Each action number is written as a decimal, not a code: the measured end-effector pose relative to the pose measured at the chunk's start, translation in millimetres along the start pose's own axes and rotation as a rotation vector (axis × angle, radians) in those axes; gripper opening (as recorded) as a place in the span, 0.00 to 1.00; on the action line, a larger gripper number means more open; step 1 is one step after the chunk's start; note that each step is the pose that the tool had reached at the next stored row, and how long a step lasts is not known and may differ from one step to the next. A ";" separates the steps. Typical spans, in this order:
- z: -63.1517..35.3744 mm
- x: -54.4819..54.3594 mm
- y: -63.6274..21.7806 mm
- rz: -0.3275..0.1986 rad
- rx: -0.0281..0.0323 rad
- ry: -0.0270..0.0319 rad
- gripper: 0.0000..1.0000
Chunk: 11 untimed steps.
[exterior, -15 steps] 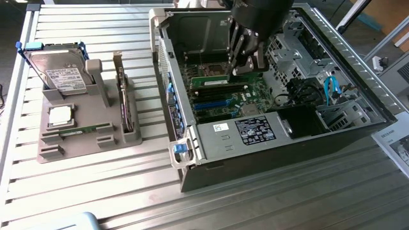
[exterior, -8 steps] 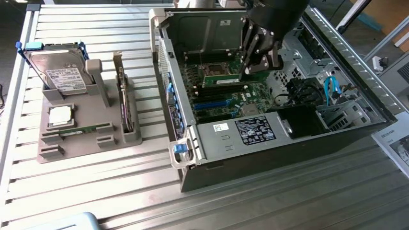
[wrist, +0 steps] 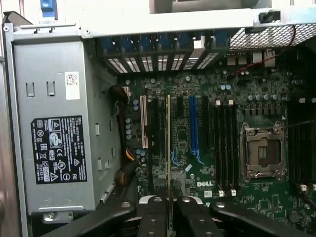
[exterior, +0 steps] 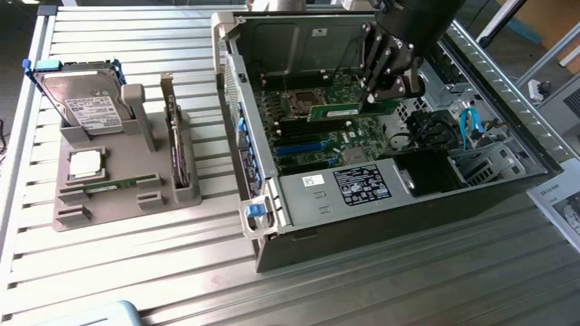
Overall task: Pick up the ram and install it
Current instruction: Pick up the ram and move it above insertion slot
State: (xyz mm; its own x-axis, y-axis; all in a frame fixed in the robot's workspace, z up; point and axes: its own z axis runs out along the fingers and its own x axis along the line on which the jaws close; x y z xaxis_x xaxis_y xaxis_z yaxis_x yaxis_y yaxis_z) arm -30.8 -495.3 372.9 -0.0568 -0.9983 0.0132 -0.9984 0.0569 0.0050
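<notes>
Gripper (wrist: 167, 207) fingers clamp the ram (wrist: 168, 143) edge-on above the board (wrist: 256, 207) (not yet seated), near one o'clock in the exterior view. Carrying step, I judge; squaring it over a slot (wrist: 218, 148) matters now.

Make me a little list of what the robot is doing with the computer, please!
tool: shut on the ram
ram: held above the motherboard, not in a slot yet
computer case: open
grey holder: hard drive and upright card, at the exterior view's left
</notes>
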 end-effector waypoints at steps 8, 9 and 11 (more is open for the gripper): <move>-0.1 -1.5 -26.0 0.000 0.0000 0.0000 0.14; -0.1 -1.7 -29.6 0.000 0.0000 0.0000 0.14; -0.2 -2.2 -37.9 0.000 0.0000 0.0000 0.14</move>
State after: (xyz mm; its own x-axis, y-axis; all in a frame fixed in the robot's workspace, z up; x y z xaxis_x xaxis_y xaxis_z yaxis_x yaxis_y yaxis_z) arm 7.1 -495.2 372.8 -0.0569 -0.9983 0.0132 -0.9984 0.0569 0.0050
